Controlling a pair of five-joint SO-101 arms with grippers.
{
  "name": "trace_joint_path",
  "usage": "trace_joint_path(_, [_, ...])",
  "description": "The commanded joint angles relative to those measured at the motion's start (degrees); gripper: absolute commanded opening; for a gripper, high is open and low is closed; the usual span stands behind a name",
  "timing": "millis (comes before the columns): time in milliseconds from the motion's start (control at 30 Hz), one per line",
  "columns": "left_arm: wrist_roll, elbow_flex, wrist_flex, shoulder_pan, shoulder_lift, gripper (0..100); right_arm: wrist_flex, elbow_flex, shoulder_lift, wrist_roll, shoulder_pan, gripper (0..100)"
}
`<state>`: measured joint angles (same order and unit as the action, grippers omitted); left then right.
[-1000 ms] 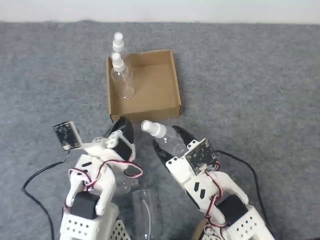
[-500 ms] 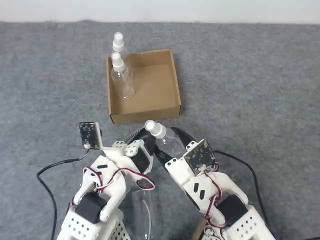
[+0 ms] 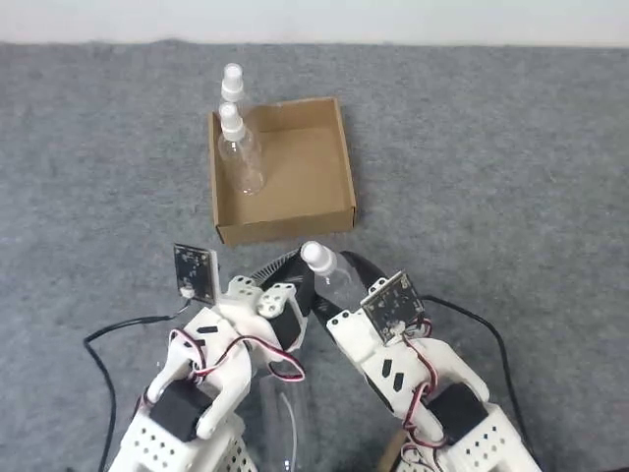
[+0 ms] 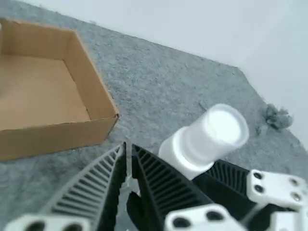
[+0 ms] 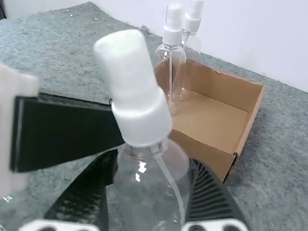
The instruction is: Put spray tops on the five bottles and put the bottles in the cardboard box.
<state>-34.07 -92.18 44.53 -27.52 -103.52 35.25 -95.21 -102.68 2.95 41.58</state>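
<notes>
The carpet (image 3: 491, 147) is rough, fuzzy grey cloth, the box (image 3: 285, 222) plain matt brown cardboard, the bottle (image 5: 144, 185) clear glossy plastic with a smooth white plastic spray top (image 5: 135, 96), the left gripper (image 4: 126, 150) ribbed matt black plastic, and the arms (image 3: 393, 366) smooth white plastic.

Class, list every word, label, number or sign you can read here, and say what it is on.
None can be read. The cardboard box is plain, the raised bottle and its spray top carry no label, and the marks on the wrist camera boards are too small to read.
</notes>
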Motion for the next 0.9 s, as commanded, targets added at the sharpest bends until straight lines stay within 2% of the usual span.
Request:
trace_joint_path(0, [2.6, 0.7, -1.8, -1.9, -1.1, 3, 0.5, -1.2, -0.7, -0.1, 0.9, 0.7])
trace_joint_path(133, [2.5, 0.9, -1.8, -1.0, -1.1, 2, 0.5, -1.2, -0.7, -0.1, 0.7, 0.7])
trace_joint_path(433, [2.5, 3.0, -1.7, 8.1, -1.1, 2, 0.5, -1.2, -1.3, -0.1, 0.3, 0.7])
trace_joint_path(633, [2.5, 3.1, -1.9, 14.9, -1.1, 2, 0.0, -1.2, -1.3, -0.5, -5.0, 0.7])
trace_joint_path(867, [2.9, 3.1, -1.8, 22.2, -1.1, 2, -0.1, -1.2, -1.3, -0.5, -5.9, 0.8])
